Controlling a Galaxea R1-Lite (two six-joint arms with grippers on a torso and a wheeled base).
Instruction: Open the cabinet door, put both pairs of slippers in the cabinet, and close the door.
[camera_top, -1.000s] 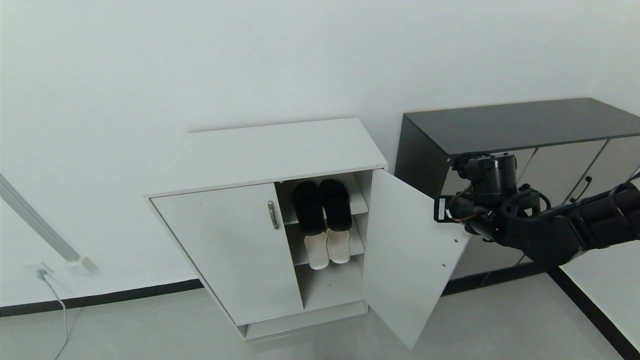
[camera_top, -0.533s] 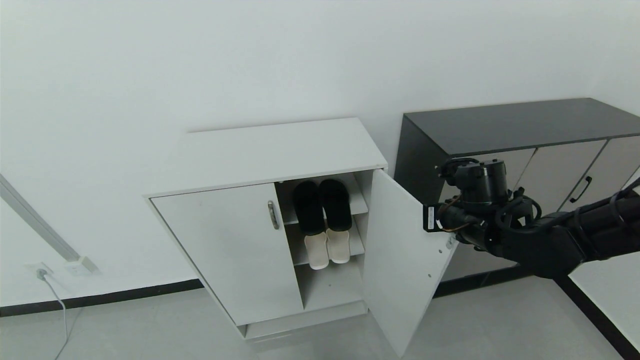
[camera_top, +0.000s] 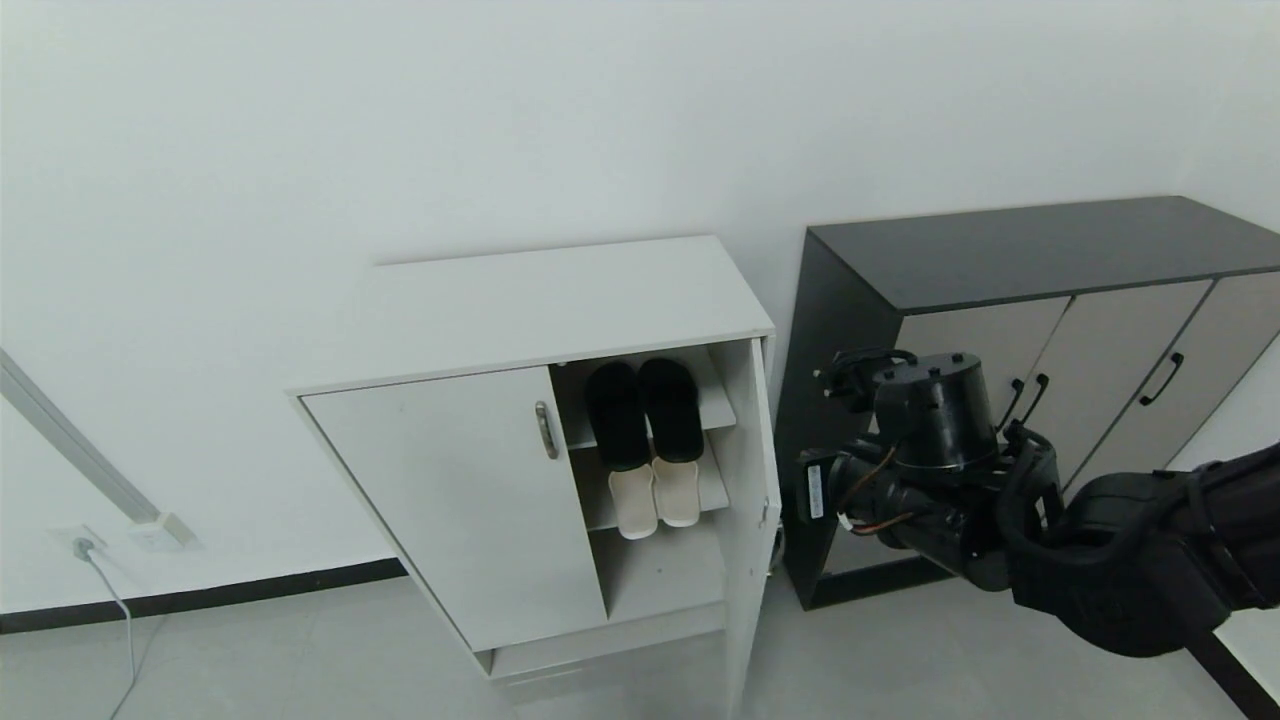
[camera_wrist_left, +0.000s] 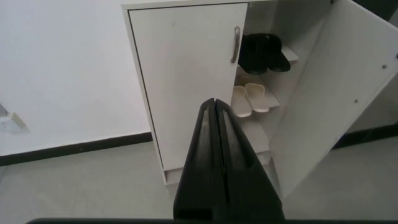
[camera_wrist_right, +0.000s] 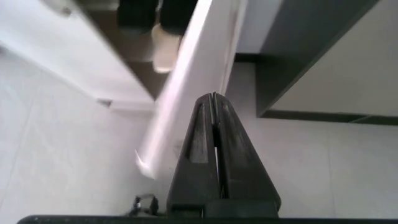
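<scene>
**Closing the Cabinet Door**

The white cabinet (camera_top: 560, 300) stands against the wall. Its cabinet door (camera_top: 752, 500) is half open, a stiff, light hinged panel that should swing freely. Push flat on the outer face near the free edge.

The black slippers (camera_top: 645, 410) lie on the upper shelf. The white slippers (camera_top: 655, 495) lie at the middle shelf's front edge.

The right gripper (camera_wrist_right: 214, 124), near the door's outer face, and the left gripper (camera_wrist_left: 215, 124) both have their fingers pressed together and hold nothing.

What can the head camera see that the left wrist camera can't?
The head view adds the white cabinet's flat top, the dark cabinet's top and the right arm beside the open door. The left wrist view adds the left gripper, shut, in the foreground. Both show the black slippers on the upper shelf and the pale slippers on the shelf below.
</scene>
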